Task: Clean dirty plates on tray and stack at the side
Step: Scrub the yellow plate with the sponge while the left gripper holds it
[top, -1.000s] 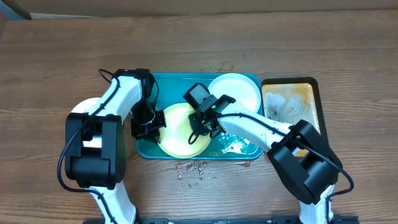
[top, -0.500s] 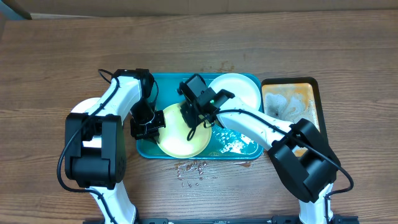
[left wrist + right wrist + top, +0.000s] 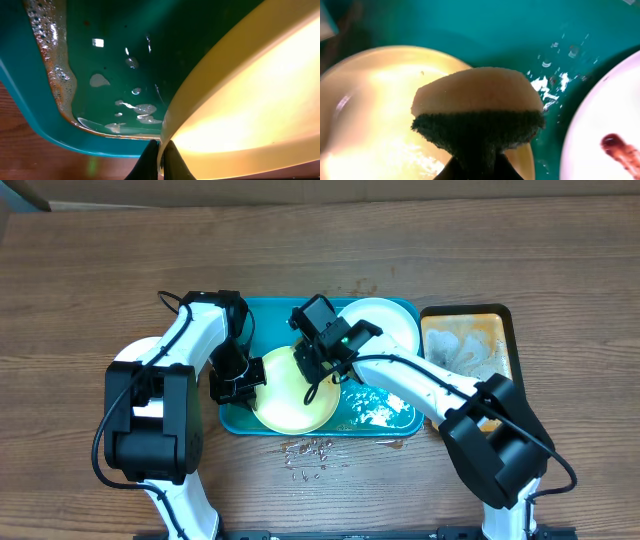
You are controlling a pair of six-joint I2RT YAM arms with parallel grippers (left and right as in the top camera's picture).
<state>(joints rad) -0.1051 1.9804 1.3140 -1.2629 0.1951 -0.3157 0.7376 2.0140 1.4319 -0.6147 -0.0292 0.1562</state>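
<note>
The pale yellow-green plate (image 3: 295, 395) lies tilted in the front left of the teal tray (image 3: 232, 423). My left gripper (image 3: 243, 380) is shut on its left rim; in the left wrist view the dark fingertips (image 3: 160, 165) pinch the plate's edge (image 3: 250, 100) above the wet tray floor (image 3: 125, 40). My right gripper (image 3: 312, 368) is shut on a sponge (image 3: 477, 100), yellow foam with a dark scouring side, held over the far right part of the yellow plate (image 3: 370, 110). A white plate (image 3: 385, 325) with a brown smear (image 3: 620, 150) sits in the tray's back right corner.
A black-rimmed orange-brown tray (image 3: 470, 345) with soapy residue stands right of the teal tray. Suds lie in the teal tray's front right (image 3: 375, 412). Water drops (image 3: 310, 450) spot the wooden table in front. A white round edge (image 3: 120, 355) shows under my left arm.
My right gripper has carried the sponge from the yellow plate's right side up and left toward its far edge. The left gripper keeps its hold without moving.
</note>
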